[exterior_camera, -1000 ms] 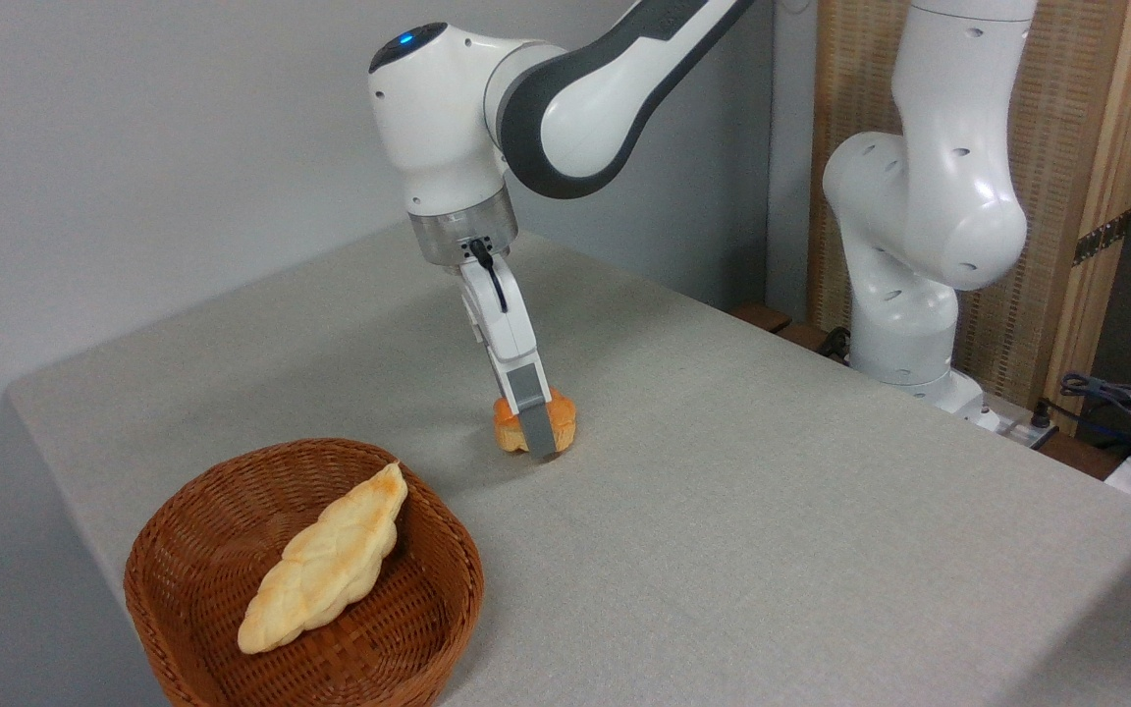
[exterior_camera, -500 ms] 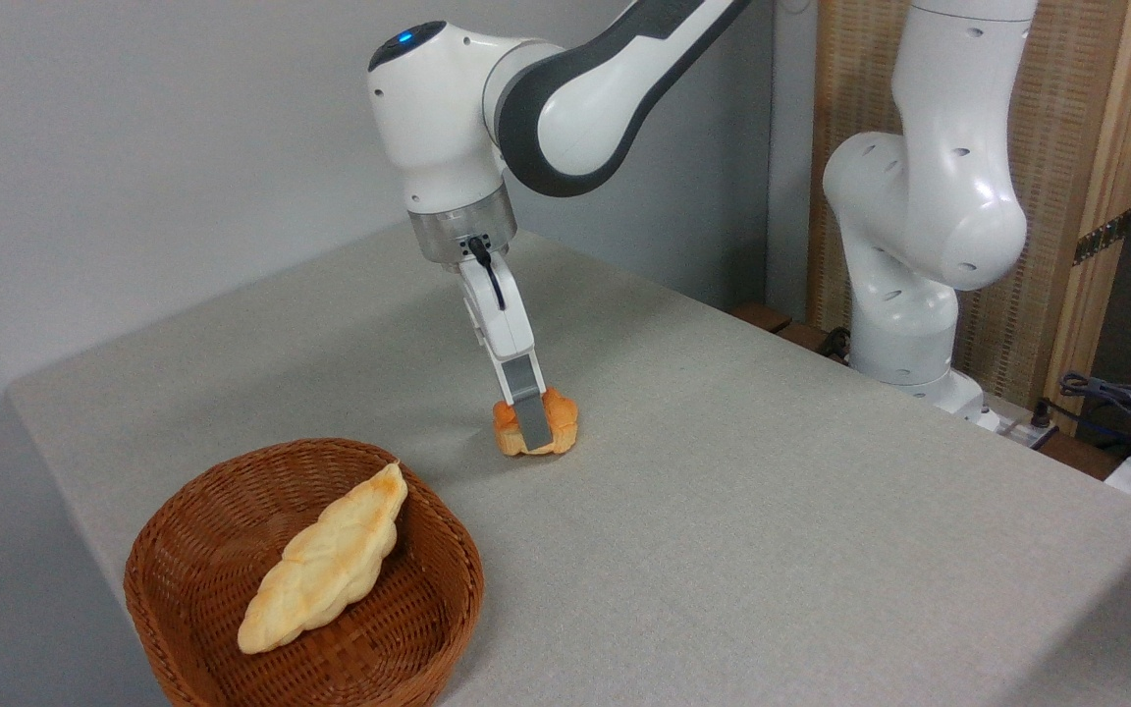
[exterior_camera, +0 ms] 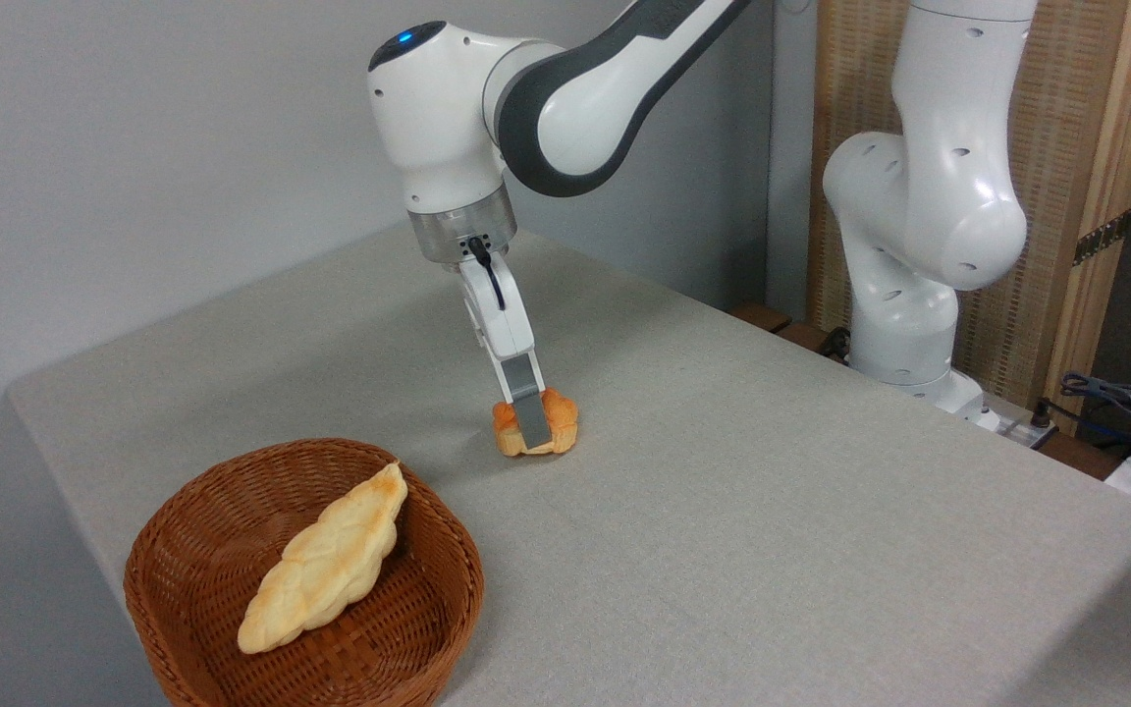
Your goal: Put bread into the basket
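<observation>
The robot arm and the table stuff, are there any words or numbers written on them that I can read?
No text can be read anywhere in this picture.
The robot arm: no words or numbers, only a small blue light on top.
The basket, the long loaf in it and the bun: no labels.
The table: plain, no writing.

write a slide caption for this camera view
Gripper shut on orange bun on the table; wicker basket already holds a braided loaf.
</observation>
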